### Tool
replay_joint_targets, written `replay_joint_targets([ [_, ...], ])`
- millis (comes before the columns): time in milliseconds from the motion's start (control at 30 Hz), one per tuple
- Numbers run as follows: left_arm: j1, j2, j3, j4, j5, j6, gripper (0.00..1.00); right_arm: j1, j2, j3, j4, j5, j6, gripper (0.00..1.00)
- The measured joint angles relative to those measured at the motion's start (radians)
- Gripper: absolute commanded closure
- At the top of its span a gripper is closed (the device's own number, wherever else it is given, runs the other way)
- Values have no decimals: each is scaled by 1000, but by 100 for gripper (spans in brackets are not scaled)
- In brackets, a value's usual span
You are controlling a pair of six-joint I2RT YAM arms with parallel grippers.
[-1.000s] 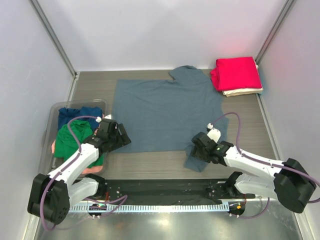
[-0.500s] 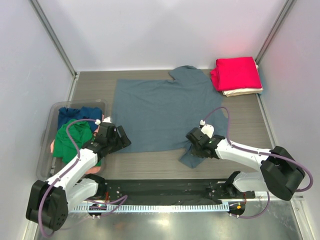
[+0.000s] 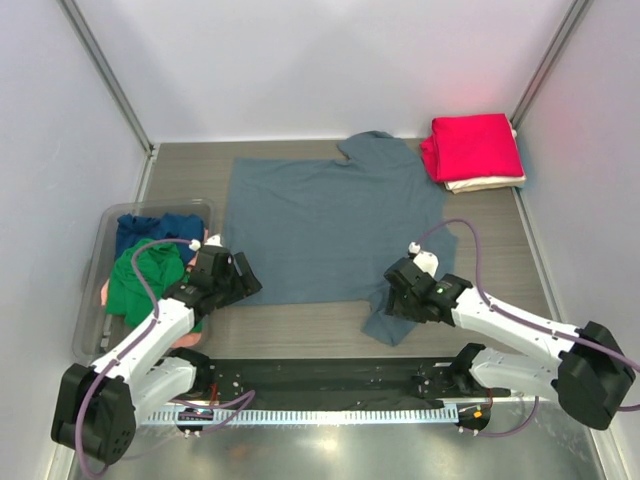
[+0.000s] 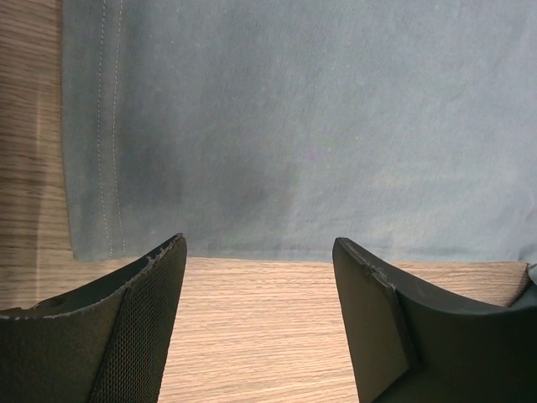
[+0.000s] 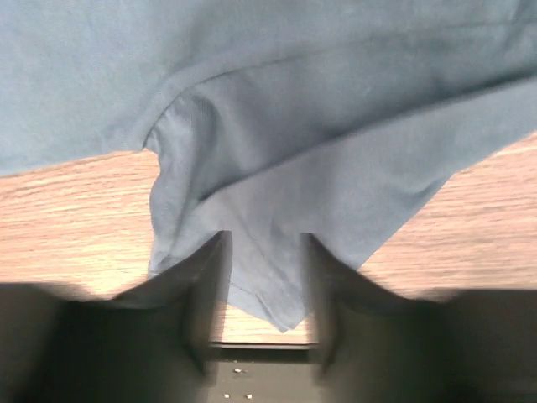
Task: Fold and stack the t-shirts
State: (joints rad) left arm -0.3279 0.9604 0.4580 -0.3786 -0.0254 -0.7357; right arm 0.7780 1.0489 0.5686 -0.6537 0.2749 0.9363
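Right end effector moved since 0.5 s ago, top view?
Yes. Against the red t-shirt, the right end effector has shifted right and slightly toward the near edge.

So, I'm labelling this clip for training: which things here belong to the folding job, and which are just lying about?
Job: slate grey-blue t-shirt, spread flat; red t-shirt, folded on the cream t-shirt; green t-shirt, navy t-shirt, salmon-pink t-shirt, still unfolded.
Lying about: clear plastic bin holding those three; table.
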Motion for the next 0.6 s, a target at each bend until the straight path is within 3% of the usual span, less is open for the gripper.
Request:
replay_joint_targets([
  [100, 0, -1, 2, -5, -1, -6, 28, 9, 46, 31, -22, -6, -27, 30],
  [200, 0, -1, 6, -13, -1, -15, 28, 19, 115, 55, -20, -8, -55, 28],
  [400, 0, -6, 8, -22, -2, -19, 28, 24, 247, 69, 3, -19, -106, 35],
  [467, 0, -6, 8, -23, -2, -20, 28, 26, 264, 78, 10, -21, -126, 57],
  [500, 0, -6, 8, -23, -3, -20, 28, 27, 270, 82, 18, -21, -132, 75],
  [600, 0, -6, 8, -23, -5, -20, 29, 28, 274, 84, 40, -28, -139, 99],
])
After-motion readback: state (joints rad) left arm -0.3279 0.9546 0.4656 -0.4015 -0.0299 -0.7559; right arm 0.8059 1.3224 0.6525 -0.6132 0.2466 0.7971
